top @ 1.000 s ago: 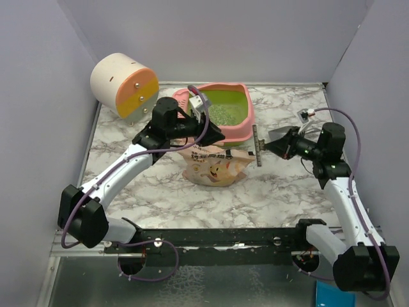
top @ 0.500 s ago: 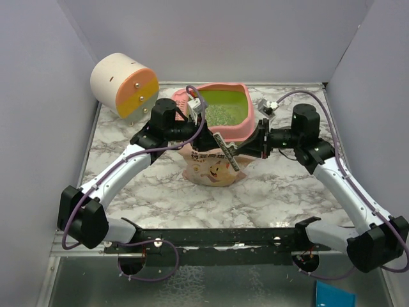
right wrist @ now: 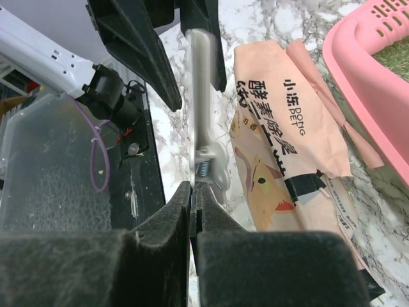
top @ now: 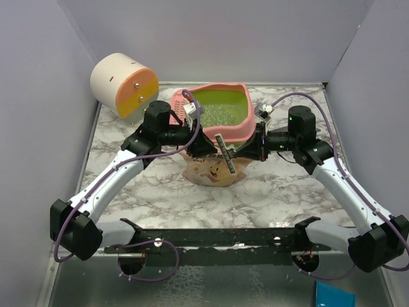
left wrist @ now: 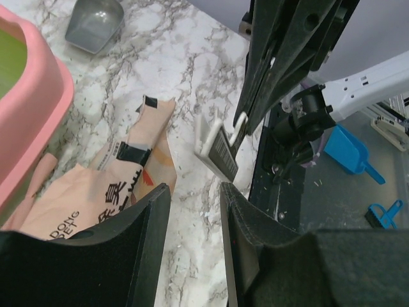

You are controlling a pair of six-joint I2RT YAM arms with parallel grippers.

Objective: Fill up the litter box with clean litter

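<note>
The pink litter box (top: 245,125) with its lime-green basin stands at the back centre, with pale clean litter (top: 220,115) in it. It also shows in the left wrist view (left wrist: 35,96) and in the right wrist view (right wrist: 364,70). The beige cat pouch (top: 214,169) lies just in front of it. My right gripper (top: 246,150) (right wrist: 193,192) is shut on a white spring clip (right wrist: 200,96) and holds it over the pouch (right wrist: 287,141). My left gripper (top: 203,144) (left wrist: 193,190) is open and empty, right beside the clip (left wrist: 217,150), above the pouch (left wrist: 96,198).
A cream-and-orange cylinder (top: 123,84) sits at the back left. A grey scoop (left wrist: 94,22) lies on the marble by the box. A blue scoop (left wrist: 351,150) lies off the table beyond the black base rail (top: 211,238). Purple walls close three sides.
My right arm has swung left, carrying the clip from the right side of the table to the pouch's top. My left arm has shifted slightly left and stays at the pouch.
</note>
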